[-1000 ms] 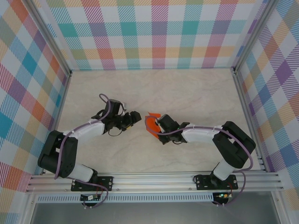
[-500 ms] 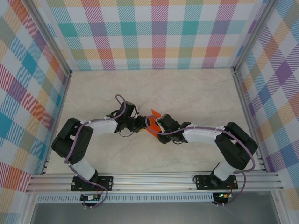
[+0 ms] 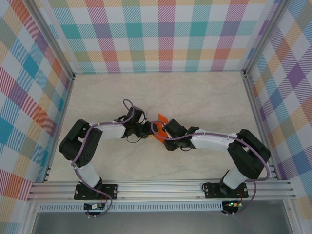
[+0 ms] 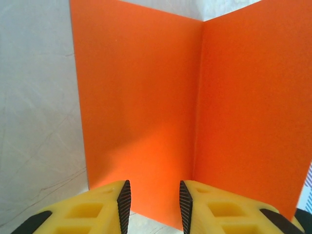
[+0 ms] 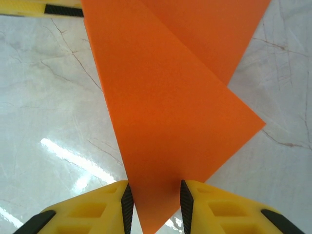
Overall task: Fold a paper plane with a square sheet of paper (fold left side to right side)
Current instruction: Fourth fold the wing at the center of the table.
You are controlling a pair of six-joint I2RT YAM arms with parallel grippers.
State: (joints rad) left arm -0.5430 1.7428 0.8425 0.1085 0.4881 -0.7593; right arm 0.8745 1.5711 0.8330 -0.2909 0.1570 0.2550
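Pincers first: the left pincer [image 4: 154,201] and right pincer [image 5: 155,200] meet nose to nose at mid-tabletop. Each has its jaws narrowly apart astride an edge of the thin, bright orange square sheet of paper [image 4: 141,107]. Whether either set of pads actually bears on the sheet cannot be told. The sheet stands raised between them, bent into an open V along one crease, flaps not yet flat together.

Judgement: the left-onto-right fold is in hand, roughly half closed. The next move calls for matching the free edges, then pressing the crease down on the pale marble-patterned tabletop [image 3: 195,92].

Containers: none to report.
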